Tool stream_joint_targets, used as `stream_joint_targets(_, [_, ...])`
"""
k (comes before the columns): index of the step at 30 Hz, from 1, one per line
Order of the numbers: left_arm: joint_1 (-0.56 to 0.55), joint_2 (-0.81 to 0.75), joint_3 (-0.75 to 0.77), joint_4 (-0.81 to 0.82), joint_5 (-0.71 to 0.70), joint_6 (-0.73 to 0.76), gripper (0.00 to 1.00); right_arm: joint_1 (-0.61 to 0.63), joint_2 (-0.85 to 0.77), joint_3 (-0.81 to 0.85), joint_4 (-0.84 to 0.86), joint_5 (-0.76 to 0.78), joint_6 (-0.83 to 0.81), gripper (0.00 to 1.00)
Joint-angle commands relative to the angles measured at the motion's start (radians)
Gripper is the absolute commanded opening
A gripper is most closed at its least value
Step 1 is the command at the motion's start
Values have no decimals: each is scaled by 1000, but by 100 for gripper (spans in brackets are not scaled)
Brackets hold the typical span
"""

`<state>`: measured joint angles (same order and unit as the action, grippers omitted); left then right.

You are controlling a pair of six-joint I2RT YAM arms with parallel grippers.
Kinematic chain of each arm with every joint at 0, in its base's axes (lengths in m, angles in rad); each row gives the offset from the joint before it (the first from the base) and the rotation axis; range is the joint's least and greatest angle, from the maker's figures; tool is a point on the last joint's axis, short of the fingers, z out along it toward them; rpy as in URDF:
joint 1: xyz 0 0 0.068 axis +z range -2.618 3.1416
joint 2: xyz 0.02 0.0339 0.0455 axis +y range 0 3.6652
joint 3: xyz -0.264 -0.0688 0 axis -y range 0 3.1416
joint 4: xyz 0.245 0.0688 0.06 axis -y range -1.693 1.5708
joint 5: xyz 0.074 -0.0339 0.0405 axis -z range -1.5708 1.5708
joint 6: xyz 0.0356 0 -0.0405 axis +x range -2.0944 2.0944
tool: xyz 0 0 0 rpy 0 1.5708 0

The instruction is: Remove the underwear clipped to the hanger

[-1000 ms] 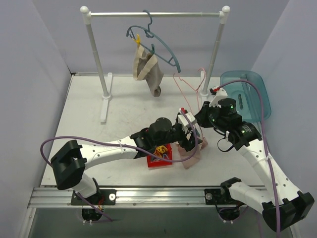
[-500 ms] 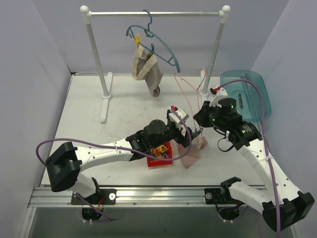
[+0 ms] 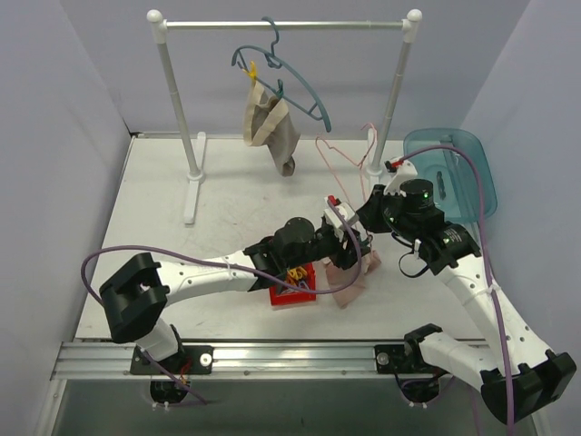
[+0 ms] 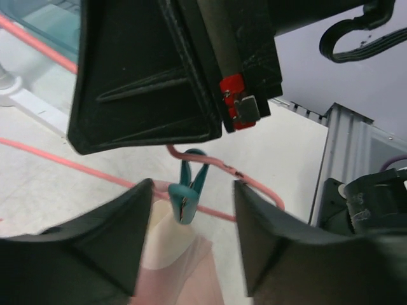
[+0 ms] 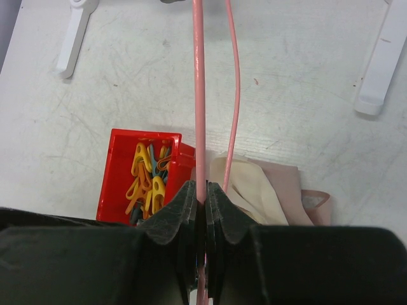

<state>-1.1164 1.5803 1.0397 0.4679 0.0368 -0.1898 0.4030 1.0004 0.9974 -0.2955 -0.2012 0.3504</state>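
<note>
My right gripper (image 3: 368, 227) is shut on the wire of a pink hanger (image 3: 329, 162) and holds it tilted above the table. The wrist view shows the pads (image 5: 201, 194) pinched on the wire (image 5: 198, 95). Pale pink and cream underwear (image 3: 349, 283) hangs from the hanger's low end onto the table, and also shows in the right wrist view (image 5: 267, 190). A teal clothespin (image 4: 187, 194) clips it (image 4: 172, 248) to the wire (image 4: 254, 185). My left gripper (image 3: 354, 245) is open, with its fingers either side of the clothespin (image 4: 193, 197) and not touching it.
A red bin (image 3: 292, 286) of yellow and blue clothespins (image 5: 143, 178) sits under my left arm. A white rack (image 3: 281, 25) at the back holds a teal hanger (image 3: 290, 77) with beige underwear (image 3: 270, 127). A teal tray (image 3: 454, 168) lies at the right.
My left gripper drew back up and to the left half a second ago and has returned to the clothespin. The right gripper and hanger have stayed put.
</note>
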Motion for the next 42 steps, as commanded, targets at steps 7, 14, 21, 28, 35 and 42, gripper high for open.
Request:
stream_joint_targets(7, [1,32,45,81,62,-7,10,7,-32,41,44,-15,2,0])
stream_joint_targets(14, [64,-11,2,43,-89,72,7,5,-36,44,30,-23,2,0])
stream_joint_targets(21, [194,-8,11,46,-101,111,6,5,-36,44,7,-29,1,0])
stream_joint_targets(28, [245,24,59,71,-77,115,6,8,-39,47,-31,-47,-8,0])
stream_joint_targets(35, [239,35,74,170,76,-40,16,7,-65,61,-93,117,-1,0])
stream_joint_targets(42, [178,56,-36,477,15,-187,48,7,-71,105,-143,313,10,0])
